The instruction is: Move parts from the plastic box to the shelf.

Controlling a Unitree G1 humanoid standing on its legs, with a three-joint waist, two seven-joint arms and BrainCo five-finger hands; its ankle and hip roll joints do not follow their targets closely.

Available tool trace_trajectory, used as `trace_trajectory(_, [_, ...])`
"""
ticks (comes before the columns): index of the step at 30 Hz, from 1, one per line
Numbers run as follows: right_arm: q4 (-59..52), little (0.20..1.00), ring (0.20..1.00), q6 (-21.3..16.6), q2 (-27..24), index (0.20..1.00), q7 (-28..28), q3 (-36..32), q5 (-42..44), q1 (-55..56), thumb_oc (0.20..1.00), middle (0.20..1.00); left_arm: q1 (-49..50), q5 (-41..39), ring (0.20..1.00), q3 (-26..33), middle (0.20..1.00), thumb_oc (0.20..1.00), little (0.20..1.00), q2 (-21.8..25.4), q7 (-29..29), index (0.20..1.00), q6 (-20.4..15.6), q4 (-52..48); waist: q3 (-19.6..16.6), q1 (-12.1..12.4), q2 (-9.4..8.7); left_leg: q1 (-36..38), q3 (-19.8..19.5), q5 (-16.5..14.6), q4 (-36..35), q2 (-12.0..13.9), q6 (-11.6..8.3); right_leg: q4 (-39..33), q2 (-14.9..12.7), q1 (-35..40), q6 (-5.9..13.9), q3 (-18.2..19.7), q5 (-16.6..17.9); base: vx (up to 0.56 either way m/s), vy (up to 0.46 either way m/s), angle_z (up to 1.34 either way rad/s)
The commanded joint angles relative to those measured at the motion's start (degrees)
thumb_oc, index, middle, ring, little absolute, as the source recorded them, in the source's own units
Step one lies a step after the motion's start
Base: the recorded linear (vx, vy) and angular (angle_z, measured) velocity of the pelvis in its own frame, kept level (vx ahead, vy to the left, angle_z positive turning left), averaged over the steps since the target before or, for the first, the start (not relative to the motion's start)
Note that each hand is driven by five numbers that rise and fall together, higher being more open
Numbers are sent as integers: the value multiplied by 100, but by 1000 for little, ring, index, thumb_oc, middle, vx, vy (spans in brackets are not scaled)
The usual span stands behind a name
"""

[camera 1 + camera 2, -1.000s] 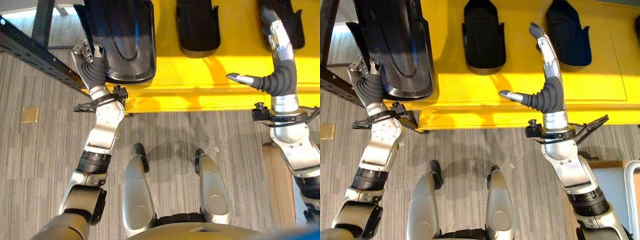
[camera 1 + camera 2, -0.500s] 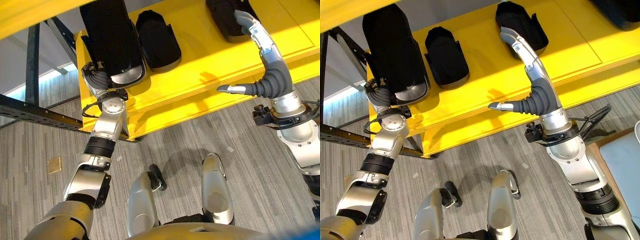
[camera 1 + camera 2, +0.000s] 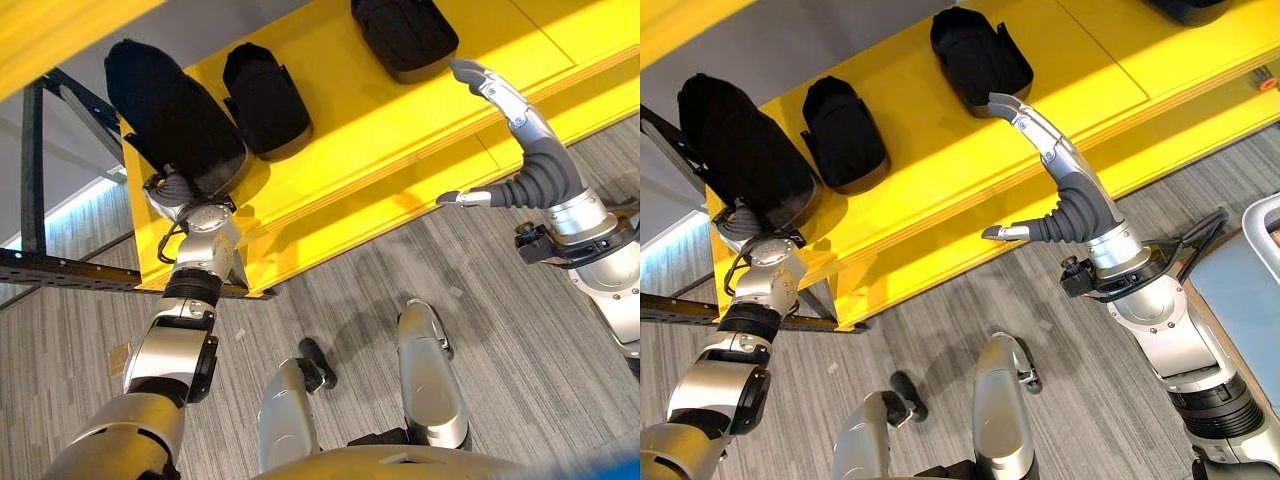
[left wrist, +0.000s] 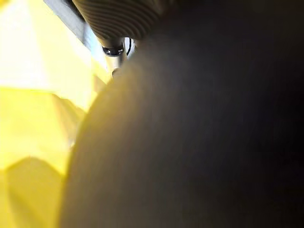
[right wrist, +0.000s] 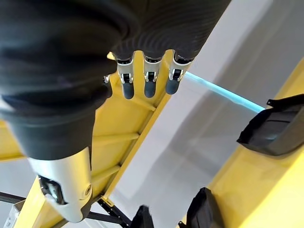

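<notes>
We note the camera has swung, tilting the whole scene. The large black part now rests farther onto the yellow shelf at upper left, with the left robot hand tucked under its near end.

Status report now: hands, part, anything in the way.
Left robot hand under the big black part at the yellow shelf's corner, fingers hidden. Right robot hand open, empty, over the shelf edge. Two smaller black parts already shelved alongside, close.
</notes>
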Motion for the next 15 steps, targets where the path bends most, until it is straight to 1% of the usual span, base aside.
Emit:
trace_trajectory(1, [-345, 1000, 1000, -222, 177, 1000, -151, -312, 148, 48, 1000, 1000, -129, 206, 200, 253, 200, 200, 200, 656, 249, 200, -290, 140, -151, -15, -231, 55, -276, -383, 29, 47, 225, -234, 14, 116, -518, -315, 207, 0, 0, 0])
trace_trajectory(6, [-367, 1000, 1000, -166, 82, 1000, -169, -331, 202, 39, 1000, 1000, -182, 731, 200, 128, 200, 200, 200, 995, 188, 200, 216, 430, -112, -22, -252, 3, -262, -380, 45, 60, 226, -269, 18, 63, -506, -304, 255, 0, 0, 0])
trace_trajectory(7, [-367, 1000, 1000, -166, 82, 1000, -169, -331, 202, 39, 1000, 1000, -182, 731, 200, 128, 200, 200, 200, 995, 188, 200, 216, 430, -112, -22, -252, 3, -262, -380, 45, 60, 226, -269, 18, 63, -506, -304, 255, -32, 29, -2])
trace_trajectory(8, [-352, 1000, 1000, -139, 34, 1000, -225, -321, 204, -3, 1000, 1000, -299, 1020, 200, -16, 200, 200, 200, 1199, 137, 200, 464, 577, -83, -26, -260, -36, -250, -385, 55, 64, 235, -312, 24, 38, -500, -297, 291, -36, 32, -3])
trace_trajectory(9, [-349, 1000, 1000, -124, 15, 1000, -254, -315, 203, -28, 1000, 1000, -371, 1061, 200, -84, 200, 200, 200, 1271, 122, 200, 538, 636, -70, -29, -265, -63, -246, -389, 65, 69, 234, -328, 29, 22, -498, -294, 303, -59, 56, -2])
trace_trajectory(10, [-321, 1000, 1000, -109, -1, 1000, -266, -295, 190, -76, 1000, 1000, -476, 1288, 200, -194, 200, 200, 200, 1403, 112, 200, 675, 728, -43, -41, -276, -104, -230, -399, 92, 83, 235, -359, 37, -7, -489, -289, 335, -39, 54, -1])
trace_trajectory(12, [-292, 1000, 1000, -106, -18, 1000, -265, -277, 155, -113, 1000, 1000, -575, 1389, 200, -288, 200, 200, 200, 1513, 98, 200, 757, 804, -24, -49, -287, -127, -211, -407, 105, 94, 237, -400, 40, -27, -480, -291, 370, -1, 79, -1])
trace_trajectory(13, [-259, 1000, 1000, -90, -60, 1000, -316, -240, 132, -193, 1000, 1000, -772, 1490, 200, -495, 200, 200, 200, 1729, 120, 200, 982, 878, 26, -53, -324, -138, -202, -560, 168, 83, 204, -530, 19, -7, -427, -292, 362, 24, 92, -6])
trace_trajectory(14, [-244, 1000, 1000, -87, -62, 1000, -340, -223, 121, -220, 1000, 1000, -813, 1525, 200, -515, 200, 200, 200, 1769, 113, 200, 994, 912, 40, -46, -331, -150, -191, -565, 171, 90, 208, -565, 23, -11, -420, -295, 386, 10, 104, -14])
trace_trajectory(15, [-225, 1000, 1000, -78, -70, 1000, -396, -184, 113, -259, 1000, 1000, -864, 1735, 200, -574, 200, 200, 200, 1857, 62, 200, 1087, 972, 69, -40, -343, -175, -165, -576, 186, 103, 215, -621, 19, -25, -402, -303, 432, -112, 45, -13])
